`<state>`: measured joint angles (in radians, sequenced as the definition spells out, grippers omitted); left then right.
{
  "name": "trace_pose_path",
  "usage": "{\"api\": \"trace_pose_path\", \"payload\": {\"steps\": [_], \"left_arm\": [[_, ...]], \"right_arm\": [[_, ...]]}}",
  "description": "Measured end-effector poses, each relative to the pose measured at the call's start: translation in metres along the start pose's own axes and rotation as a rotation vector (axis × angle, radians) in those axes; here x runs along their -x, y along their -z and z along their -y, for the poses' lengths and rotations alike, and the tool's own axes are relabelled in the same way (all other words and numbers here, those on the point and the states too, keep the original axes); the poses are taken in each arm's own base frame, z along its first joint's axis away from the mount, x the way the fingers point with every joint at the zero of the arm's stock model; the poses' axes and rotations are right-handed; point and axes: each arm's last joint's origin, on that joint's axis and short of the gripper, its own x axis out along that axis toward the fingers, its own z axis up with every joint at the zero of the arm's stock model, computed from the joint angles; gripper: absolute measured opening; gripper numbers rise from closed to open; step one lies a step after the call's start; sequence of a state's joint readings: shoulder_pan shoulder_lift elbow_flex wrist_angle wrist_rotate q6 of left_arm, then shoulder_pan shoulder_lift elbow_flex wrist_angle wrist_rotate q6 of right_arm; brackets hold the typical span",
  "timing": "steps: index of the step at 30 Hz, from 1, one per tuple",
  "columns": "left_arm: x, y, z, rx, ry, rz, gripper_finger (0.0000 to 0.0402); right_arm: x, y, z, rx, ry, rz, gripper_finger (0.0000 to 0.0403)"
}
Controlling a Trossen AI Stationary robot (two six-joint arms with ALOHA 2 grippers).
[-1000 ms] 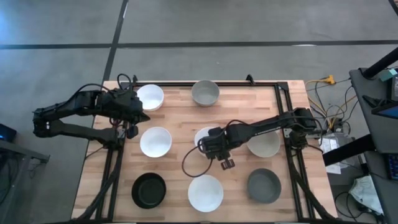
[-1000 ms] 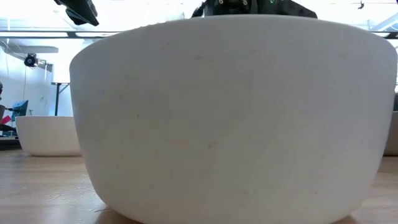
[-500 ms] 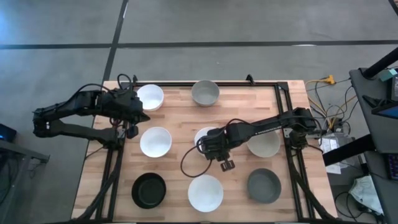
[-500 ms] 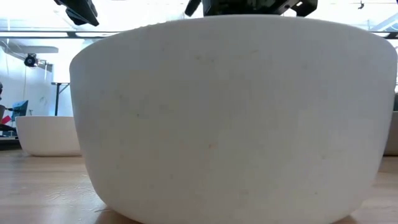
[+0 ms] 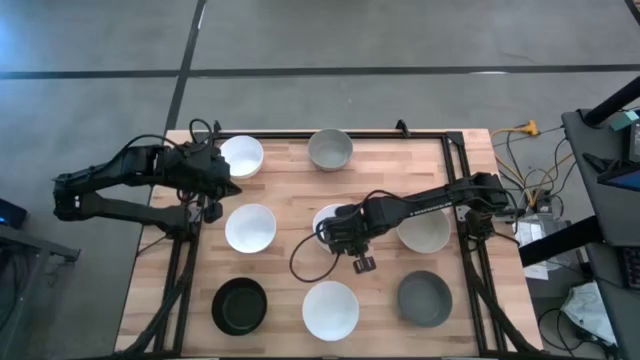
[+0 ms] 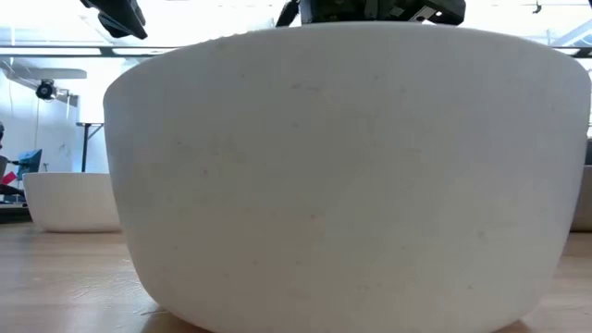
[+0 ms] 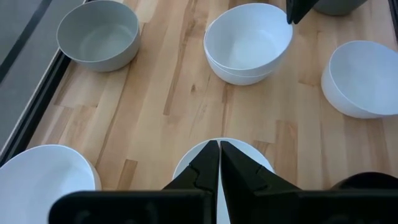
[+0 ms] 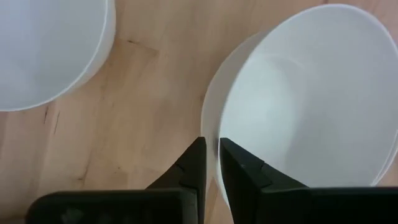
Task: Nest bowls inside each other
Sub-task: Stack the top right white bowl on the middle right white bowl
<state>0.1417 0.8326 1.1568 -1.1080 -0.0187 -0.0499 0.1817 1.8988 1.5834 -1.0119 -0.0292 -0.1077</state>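
Right gripper (image 8: 210,163) had its jaws clamped on the rim of a white bowl (image 8: 305,99) mid-desk (image 5: 290,180); left gripper (image 7: 219,163) waited, jaws together.

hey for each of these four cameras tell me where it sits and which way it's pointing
High view: overhead, looking straight down on the table and both arms.
Low view: at tabletop height, facing a white bowl; arm parts show at top.
Left wrist view: on the left arm, past its shut left hand across the bowls.
Right wrist view: on the right arm, its right hand astride the rim of the stacked white bowls.
Shared: both wrist views show those stacked bowls.
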Motion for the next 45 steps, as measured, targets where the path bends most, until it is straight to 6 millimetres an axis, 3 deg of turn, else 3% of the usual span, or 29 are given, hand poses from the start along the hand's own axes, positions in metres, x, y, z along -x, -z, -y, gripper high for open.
{"api": "trace_pose_path", "payload": {"steps": [7, 16, 28, 39, 45], "left_arm": [[-0.001, 0.0, 0.0, -0.001, 0.0, -0.003, 0.0], [-0.001, 0.0, 0.0, -0.001, -0.002, -0.005, 0.0], [-0.001, -0.001, 0.0, -0.001, -0.005, -0.005, 0.0], [-0.001, 0.0, 0.0, -0.001, -0.007, -0.004, 0.0], [-0.001, 0.0, 0.0, 0.02, -0.007, -0.004, 0.0]], "right_arm": [[-0.01, 0.007, 0.0, -0.005, -0.004, -0.038, 0.0055], [-0.012, 0.009, 0.001, -0.003, 0.037, -0.056, 0.001], [-0.013, 0.009, -0.015, 0.103, 0.109, -0.075, 0.0009], [-0.031, 0.011, -0.014, 0.139, 0.14, -0.151, 0.0009], [-0.032, 0.011, -0.014, 0.131, 0.131, -0.151, 0.0016]]}}
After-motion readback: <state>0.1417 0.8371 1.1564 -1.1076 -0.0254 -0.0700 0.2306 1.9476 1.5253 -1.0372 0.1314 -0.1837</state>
